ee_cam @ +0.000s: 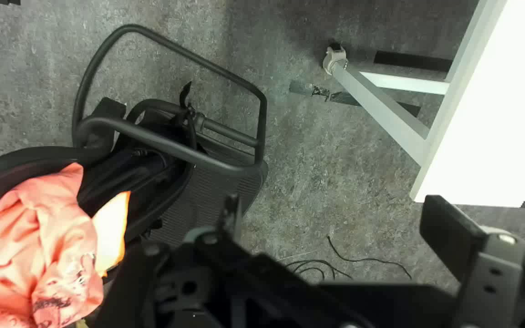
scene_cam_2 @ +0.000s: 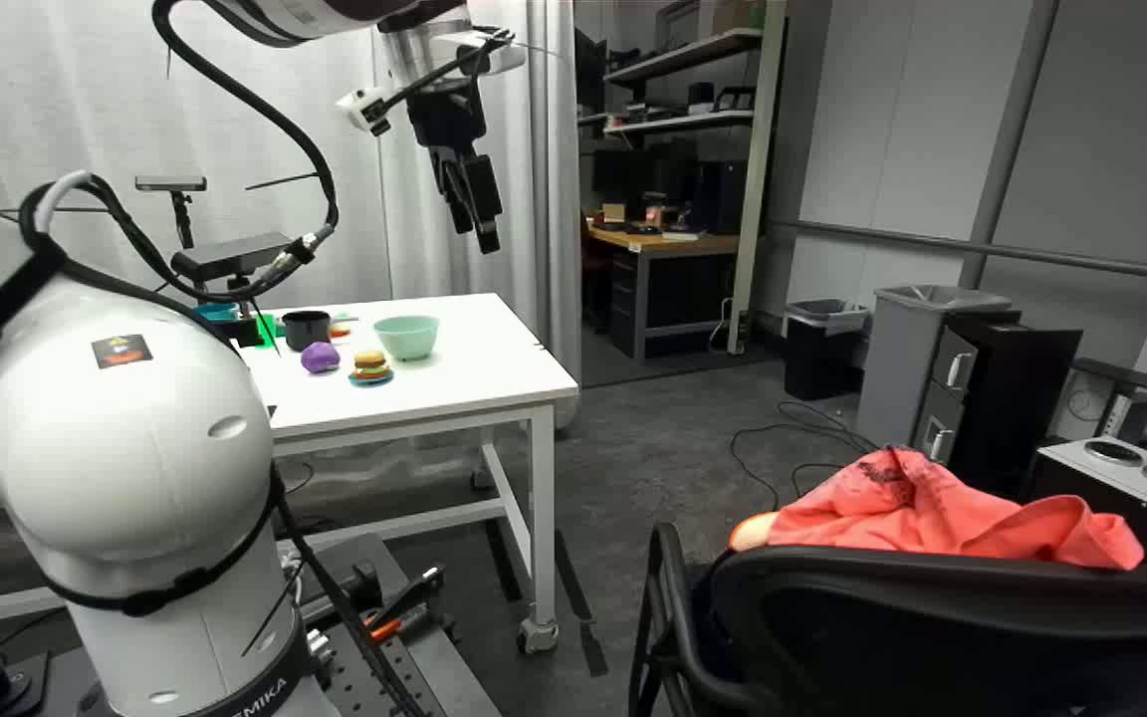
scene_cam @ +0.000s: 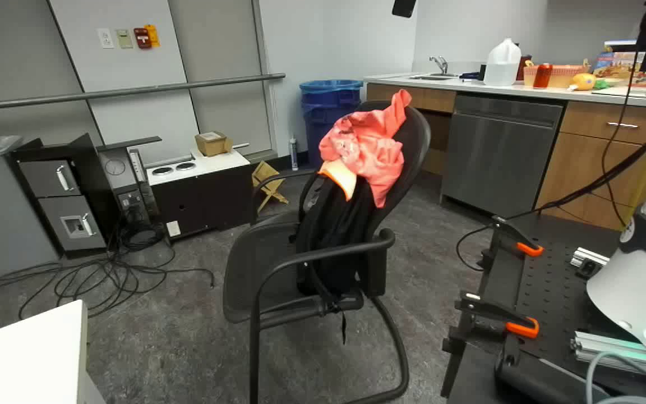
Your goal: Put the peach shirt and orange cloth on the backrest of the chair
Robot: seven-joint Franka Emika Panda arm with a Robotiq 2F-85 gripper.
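The peach shirt [scene_cam: 365,146] lies crumpled over the front and top of the backrest [scene_cam: 417,134] of a black chair. It also shows in an exterior view [scene_cam_2: 932,513] and in the wrist view [ee_cam: 34,237]. The orange cloth [scene_cam: 341,177], pale with a bright orange edge, sticks out from under the shirt; the rest of it is hidden. It shows in the wrist view [ee_cam: 111,228] too. My gripper [ee_cam: 338,223] is open with nothing between its fingers. In an exterior view the gripper [scene_cam_2: 476,229] hangs high, off to the side of the chair and apart from both cloths.
A black bag-like item [scene_cam: 334,241] leans against the backrest on the seat. The chair's armrest [ee_cam: 162,143] rises beside it. A white table [scene_cam_2: 474,368] bears a bowl [scene_cam_2: 407,337] and toy food. Cables [scene_cam: 115,280] lie on the floor.
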